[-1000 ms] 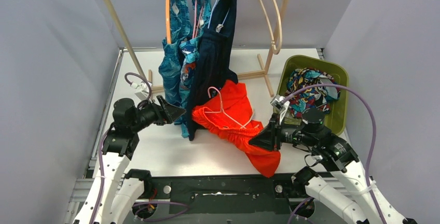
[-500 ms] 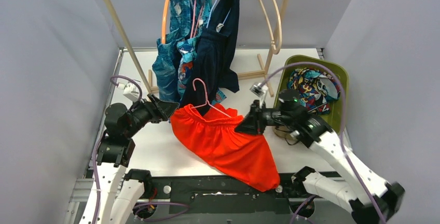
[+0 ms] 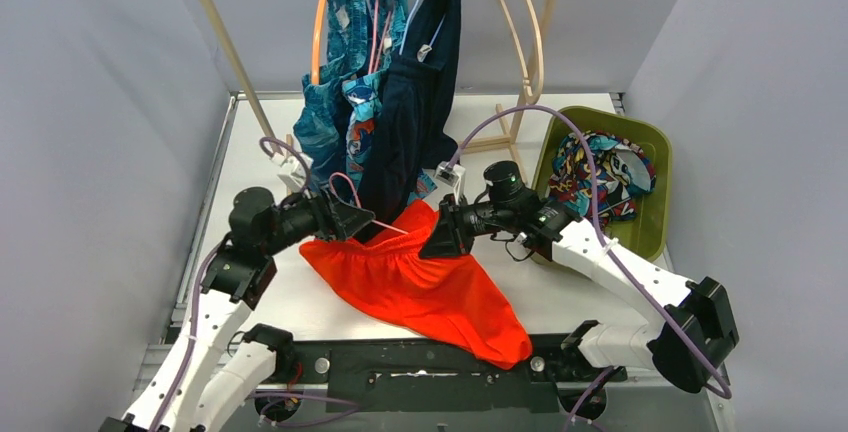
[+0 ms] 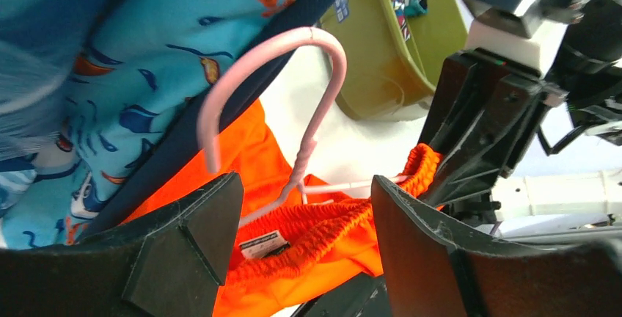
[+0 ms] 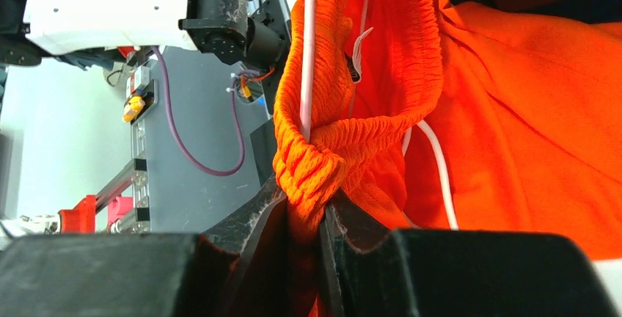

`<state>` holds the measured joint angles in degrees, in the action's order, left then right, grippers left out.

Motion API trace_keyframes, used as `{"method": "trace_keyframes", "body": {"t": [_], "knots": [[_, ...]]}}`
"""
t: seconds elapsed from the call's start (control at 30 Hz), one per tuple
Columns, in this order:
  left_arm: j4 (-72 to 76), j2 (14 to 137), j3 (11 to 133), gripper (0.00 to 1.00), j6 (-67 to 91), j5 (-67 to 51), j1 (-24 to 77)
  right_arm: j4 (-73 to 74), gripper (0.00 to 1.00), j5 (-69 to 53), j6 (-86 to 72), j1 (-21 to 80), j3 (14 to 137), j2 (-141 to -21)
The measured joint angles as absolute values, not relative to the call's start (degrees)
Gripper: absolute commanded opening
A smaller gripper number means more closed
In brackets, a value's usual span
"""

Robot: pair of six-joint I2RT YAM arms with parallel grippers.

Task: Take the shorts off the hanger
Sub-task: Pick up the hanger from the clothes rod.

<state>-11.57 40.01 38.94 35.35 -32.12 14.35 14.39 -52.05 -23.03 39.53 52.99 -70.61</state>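
Note:
The orange-red shorts (image 3: 420, 287) hang spread between my two grippers above the table, still on a pink hanger (image 3: 348, 192). My right gripper (image 3: 438, 240) is shut on one end of the waistband (image 5: 312, 159); the hanger's arm (image 5: 308, 53) runs inside the waistband. My left gripper (image 3: 358, 220) is open at the other end. In the left wrist view the hanger's hook (image 4: 293, 45) and the waistband (image 4: 330, 218) lie between its spread jaws (image 4: 304, 221). Navy (image 3: 415, 102), turquoise cartoon-print (image 3: 360, 117) and teal leaf-print shorts (image 3: 330, 102) hang on the rack.
A wooden clothes rack (image 3: 225, 37) stands at the back, with empty wooden hangers (image 3: 530, 32) on its right end. A green bin (image 3: 655, 142) at the right holds multicolour patterned shorts (image 3: 590, 167). The hanging shorts reach down just behind my grippers.
My right gripper has carried the orange-red shorts down and to the left, spreading them out. My left gripper has moved right, around the hanger's neck.

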Motion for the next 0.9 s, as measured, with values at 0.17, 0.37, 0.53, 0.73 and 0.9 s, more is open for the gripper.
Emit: {"method": "trace_keyframes", "body": {"t": [0.17,0.37,0.53,0.73,0.9], "knots": [[-11.6,42.2,38.9,0.53,34.7,-22.0,24.4,12.9,0.0,-52.7,-23.4,40.5,53.1,-71.2],[-7.0,41.8,37.5,0.3,35.9,-9.0,30.8,12.4,0.0,-52.9,-24.1,41.3,53.1,-71.2],[-6.0,44.2,37.5,0.0,35.0,-4.6,31.3,12.0,0.08,-52.4,-24.7,41.3,53.0,-71.1],[-10.4,43.8,38.5,0.0,34.0,-1.6,32.2,16.9,0.48,-47.1,-23.7,41.5,54.7,-70.9],[-16.8,41.0,41.9,0.0,32.9,4.4,32.2,23.8,0.67,-39.7,-21.1,41.6,63.7,-70.9]]}}
